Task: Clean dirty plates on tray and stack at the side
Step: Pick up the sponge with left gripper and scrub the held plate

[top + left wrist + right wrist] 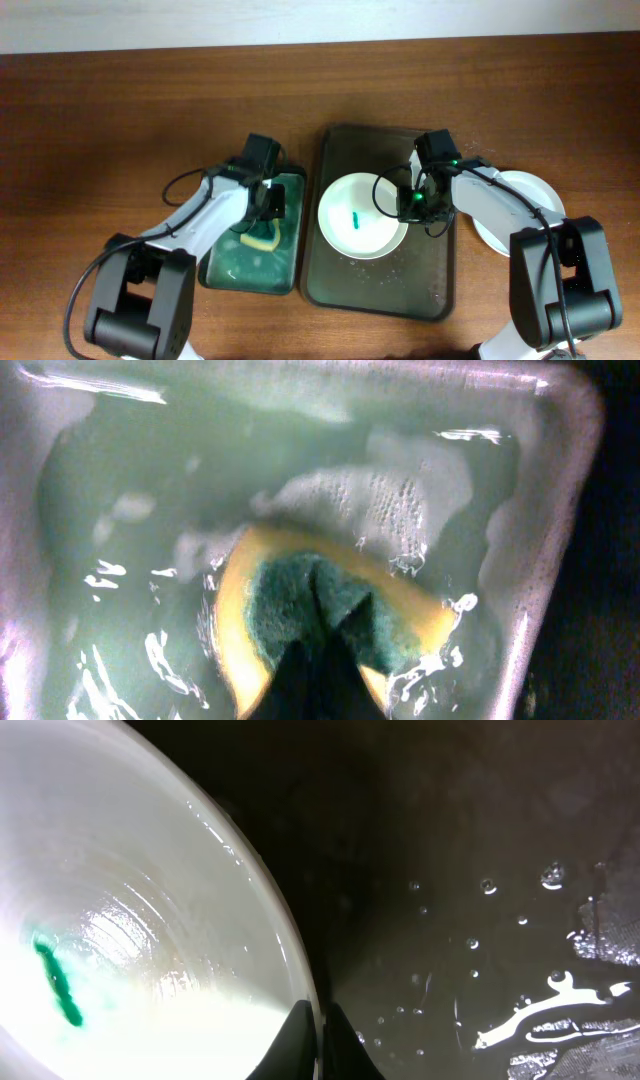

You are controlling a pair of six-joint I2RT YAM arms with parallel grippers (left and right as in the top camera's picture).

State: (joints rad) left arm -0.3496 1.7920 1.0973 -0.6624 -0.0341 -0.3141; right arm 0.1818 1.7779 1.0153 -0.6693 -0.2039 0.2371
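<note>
Right gripper [320,1038] pinches plate [150,900] rim; plate lies leftward of it, on tray [450,840]. Left gripper [318,660] clamps sponge [300,595] in tub [560,510]. Hold rim firm; carry sponge wet to smear [58,982], scrub lightly.

Two I2RT YAM arms seen from overhead: the left arm [200,212] and the right arm [497,202] share white-shelled links, bulky black joint housings and black bases. Thin black cables [185,182] loop off each wrist. Green lights [413,198] glow on the right wrist. Close up, the left gripper [315,665] and the right gripper [318,1045] show dark, tapered fingers.
</note>
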